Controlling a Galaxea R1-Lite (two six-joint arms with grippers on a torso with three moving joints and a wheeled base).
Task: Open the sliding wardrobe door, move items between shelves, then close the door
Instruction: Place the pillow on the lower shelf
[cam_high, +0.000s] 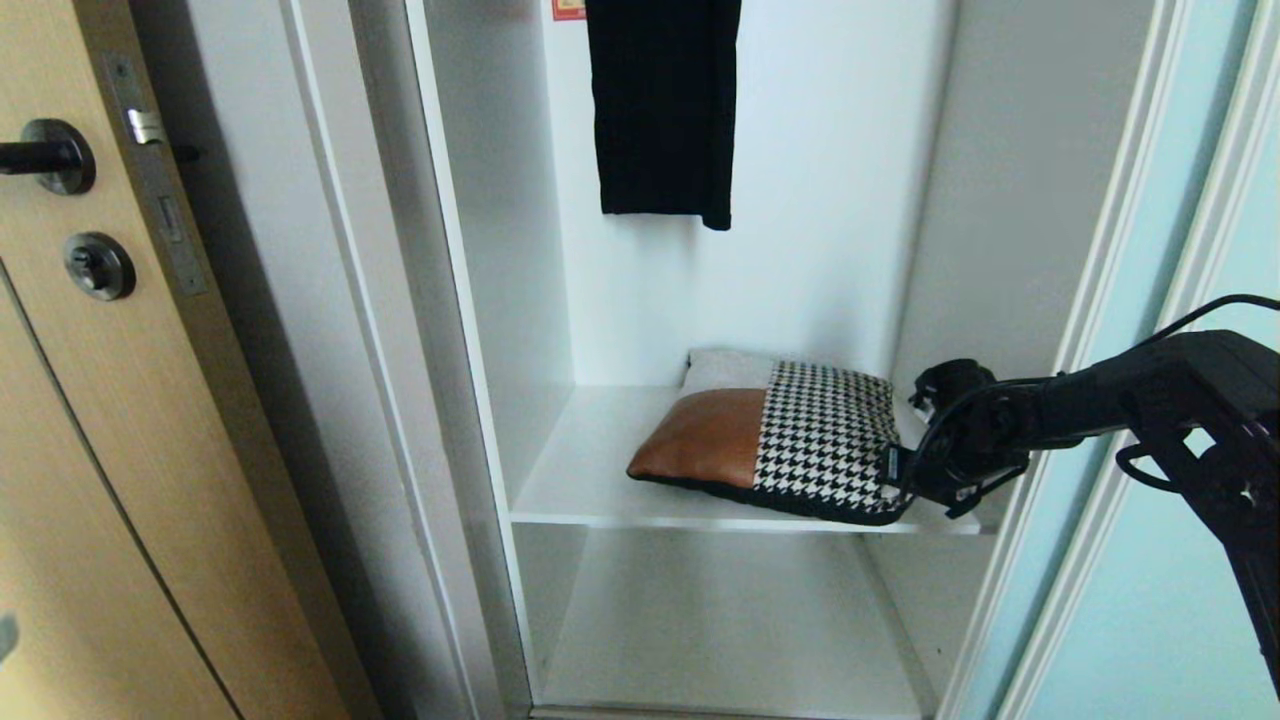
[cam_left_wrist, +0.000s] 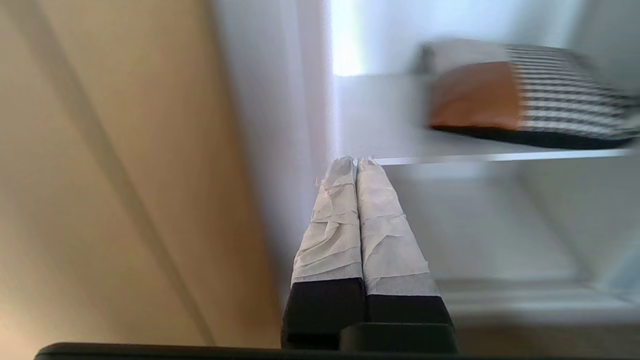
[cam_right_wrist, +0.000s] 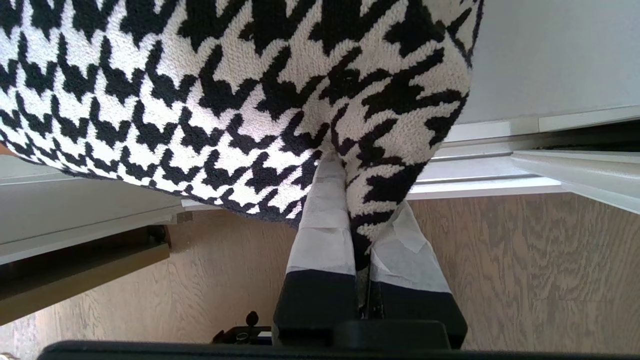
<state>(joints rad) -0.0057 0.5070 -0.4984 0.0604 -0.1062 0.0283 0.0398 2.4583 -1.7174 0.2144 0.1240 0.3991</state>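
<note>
Cushion (cam_high: 775, 440) lying on the upper white shelf (cam_high: 590, 470) of the open wardrobe, houndstooth end at 3 o'clock, rust-brown piece at 9 o'clock. Right gripper (cam_high: 898, 478) at the cushion's 3 o'clock edge, fingers (cam_right_wrist: 320, 235) pinching the houndstooth fabric. Left gripper (cam_left_wrist: 356, 161) empty, its 2 fingers pressed together, well higher than the shelf; sliding wardrobe door (cam_high: 1150, 560) pushed aside at 3 o'clock.
</note>
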